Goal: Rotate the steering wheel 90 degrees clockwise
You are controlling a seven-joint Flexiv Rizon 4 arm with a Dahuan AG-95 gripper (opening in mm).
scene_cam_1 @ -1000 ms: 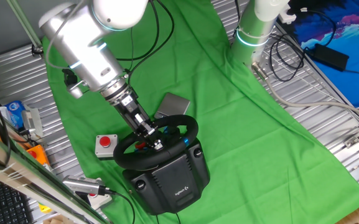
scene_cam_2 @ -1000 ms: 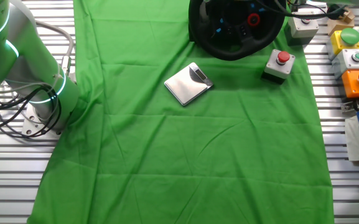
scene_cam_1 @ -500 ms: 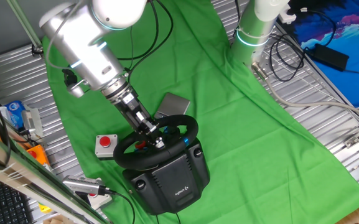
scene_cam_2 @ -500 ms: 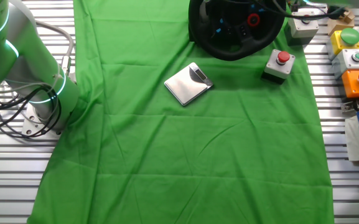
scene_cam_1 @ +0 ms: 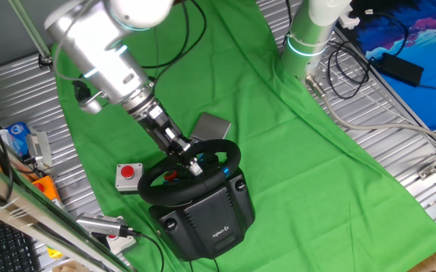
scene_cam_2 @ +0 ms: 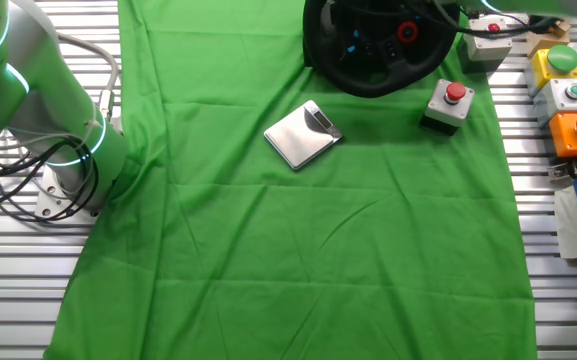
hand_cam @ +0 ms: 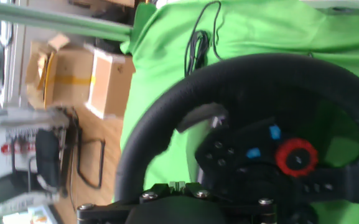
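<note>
The black steering wheel sits on its bulky black base at the near end of the green cloth. Its lower rim shows at the top of the other fixed view. In the hand view its thick rim arcs around the hub with blue buttons and a red dial. My gripper reaches down inside the rim, at the hub. In the hand view its fingertips are pressed together at the bottom edge with nothing between them. Whether they touch a spoke is hidden.
A small grey box with a red button stands left of the wheel, also in the other fixed view. A flat grey plate lies behind it. More button boxes line the side. The arm's base stands at the far end.
The arm's upper part has swung slightly left and up, and the gripper tip has shifted a little back inside the wheel. The wheel shows no clear turn.
</note>
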